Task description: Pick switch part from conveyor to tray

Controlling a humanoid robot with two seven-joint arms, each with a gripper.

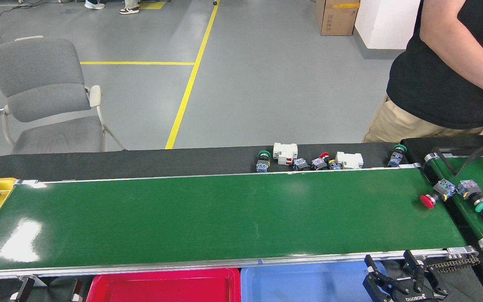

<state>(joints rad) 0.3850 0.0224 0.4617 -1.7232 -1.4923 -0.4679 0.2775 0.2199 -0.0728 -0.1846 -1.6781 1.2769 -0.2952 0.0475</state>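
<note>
A red-capped switch part (433, 195) lies at the right end of the conveyor (208, 214), just crossing from the shorter green belt (482, 184) beside it. Two more switches, one with a green cap (475, 197), lie on that shorter belt. The right gripper (396, 268) sits low at the near edge, over the blue tray (304, 285), its fingers spread apart and empty. The left gripper (48, 289) barely shows at the bottom edge beside the red tray (166, 287); I cannot tell its opening. Spare switches (308, 161) line the black counter (120, 161) behind the conveyor. A person (442, 71) stands at the far right.
</note>
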